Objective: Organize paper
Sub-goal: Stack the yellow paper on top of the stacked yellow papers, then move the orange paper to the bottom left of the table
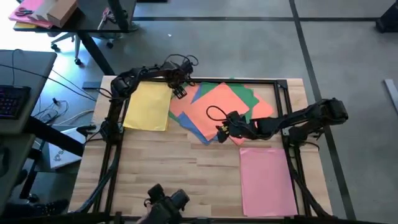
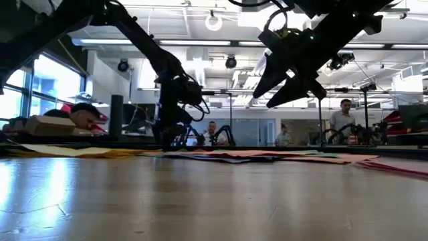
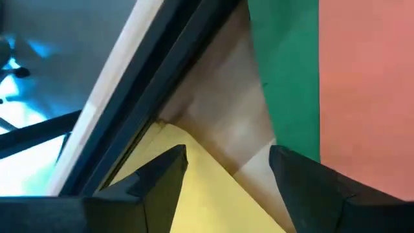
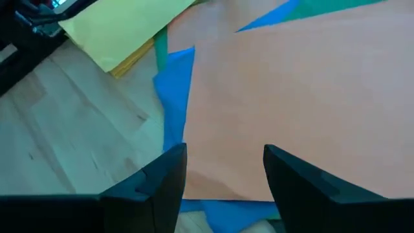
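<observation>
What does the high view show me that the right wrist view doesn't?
Only the high view shows the pink stack set apart at the table's near right, the left gripper at the yellow stack's far corner, and the right gripper over the mixed pile's near edge. Only the right wrist view shows that gripper's open fingers above the orange sheet. Both show the yellow stack, blue sheets and green paper.

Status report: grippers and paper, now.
Left gripper open above yellow stack. Right gripper open above mixed pile. Pink stack sorted. Nothing in the way.
</observation>
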